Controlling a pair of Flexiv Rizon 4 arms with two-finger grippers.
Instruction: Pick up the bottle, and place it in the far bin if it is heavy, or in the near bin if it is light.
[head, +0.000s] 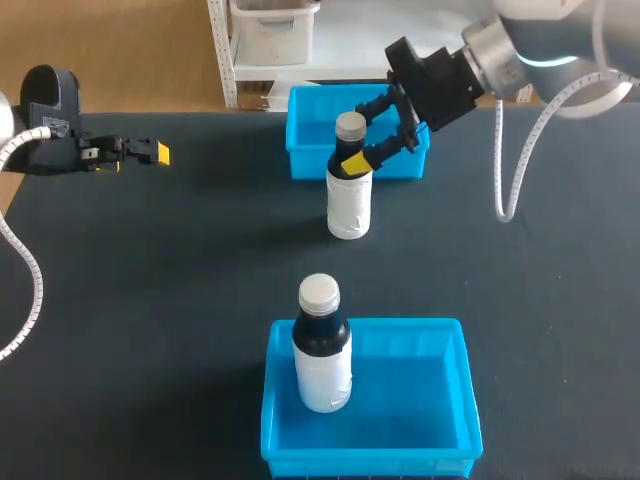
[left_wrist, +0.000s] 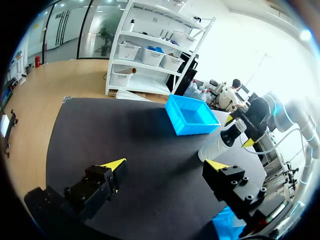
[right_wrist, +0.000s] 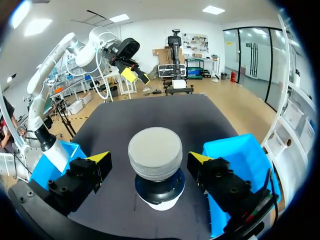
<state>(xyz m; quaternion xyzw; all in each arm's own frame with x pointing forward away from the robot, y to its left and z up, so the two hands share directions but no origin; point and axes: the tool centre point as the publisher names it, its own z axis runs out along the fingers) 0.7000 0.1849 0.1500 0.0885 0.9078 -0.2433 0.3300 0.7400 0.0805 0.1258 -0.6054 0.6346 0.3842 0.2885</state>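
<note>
Bright, even light falls from above onto the dark matte desk (head: 150, 300), which shows no glare. The bottle (head: 349, 200) casts only a faint, soft shadow at its foot. In the left wrist view the room behind the right arm (left_wrist: 295, 117) is washed out white. In the right wrist view ceiling panels (right_wrist: 214, 9) glow.

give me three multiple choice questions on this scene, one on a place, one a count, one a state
1. Where does the white-capped bottle stand?
A. in the near bin
B. in the far bin
C. on the bare table
2. How many blue bins are there?
A. one
B. two
C. three
3. How do the left jaws stand?
A. open, empty
B. shut on a bottle
C. shut on a bin
Answers: 1 A, the near bin's walls surround it; 2 B, a near bin and a far bin; 3 A, the yellow tips are wide apart with nothing between.
</note>
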